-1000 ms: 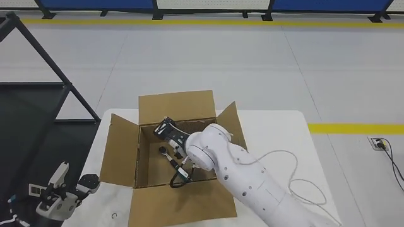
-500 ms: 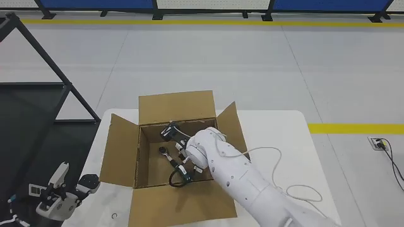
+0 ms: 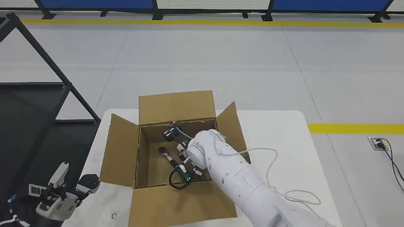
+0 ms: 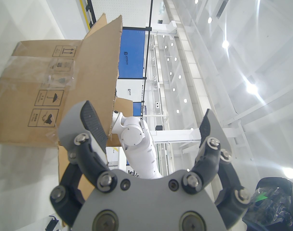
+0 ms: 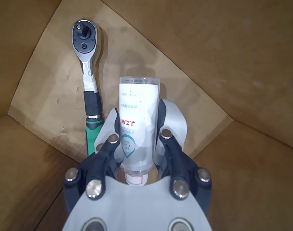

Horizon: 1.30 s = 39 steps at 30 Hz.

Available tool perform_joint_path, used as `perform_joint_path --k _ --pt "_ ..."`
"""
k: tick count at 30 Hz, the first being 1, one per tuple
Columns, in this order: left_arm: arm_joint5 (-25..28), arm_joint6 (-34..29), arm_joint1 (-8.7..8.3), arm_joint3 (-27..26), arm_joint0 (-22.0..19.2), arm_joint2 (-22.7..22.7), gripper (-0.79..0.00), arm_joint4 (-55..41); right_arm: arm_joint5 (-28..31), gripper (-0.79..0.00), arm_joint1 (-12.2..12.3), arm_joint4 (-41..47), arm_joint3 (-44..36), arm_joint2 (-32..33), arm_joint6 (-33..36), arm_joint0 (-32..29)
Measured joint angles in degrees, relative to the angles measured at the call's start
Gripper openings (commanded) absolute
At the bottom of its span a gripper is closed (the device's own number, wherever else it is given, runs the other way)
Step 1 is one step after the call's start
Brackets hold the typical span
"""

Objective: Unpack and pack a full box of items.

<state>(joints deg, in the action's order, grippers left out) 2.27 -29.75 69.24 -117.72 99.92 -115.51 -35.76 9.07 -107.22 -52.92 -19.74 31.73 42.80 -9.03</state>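
R pincer (image 5: pixel 139 111) is letting go of the clear bottle (image 5: pixel 138 92) at mid-body inside the box (image 3: pixel 177 107), just beside the ratchet wrench (image 5: pixel 85 39) on the box floor; the bottle appears set down, not confirmed. L pincer (image 4: pixel 148 115) is spread wide, holding nothing, outside the box wall. Risk on withdrawal: the smooth round body may slip or pivot in the grip, or the bottle base may catch the box rim, if the lift is fast or off-vertical.
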Motion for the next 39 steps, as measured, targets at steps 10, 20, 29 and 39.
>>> perform_joint_path --k 10,20,29,39 --pt "0.0 0.0 0.0 0.0 0.0 0.0 0.0 0.0 0.24 -0.443 -1.02 0.06 2.33 0.79 -1.53 1.0" --pt "0.0 0.0 0.0 0.0 0.0 0.0 0.0 0.0 -0.16 -0.406 -0.67 0.14 2.36 2.37 -3.77 1.68" --pt "0.0 0.0 0.0 0.0 0.0 0.0 0.0 0.0 4.56 -0.142 3.03 -1.27 -7.13 5.81 -8.18 0.1" --pt "0.0 0.0 0.0 0.0 0.0 0.0 0.0 0.0 3.55 0.0 13.67 -12.78 -48.35 18.4 3.54 -19.37"
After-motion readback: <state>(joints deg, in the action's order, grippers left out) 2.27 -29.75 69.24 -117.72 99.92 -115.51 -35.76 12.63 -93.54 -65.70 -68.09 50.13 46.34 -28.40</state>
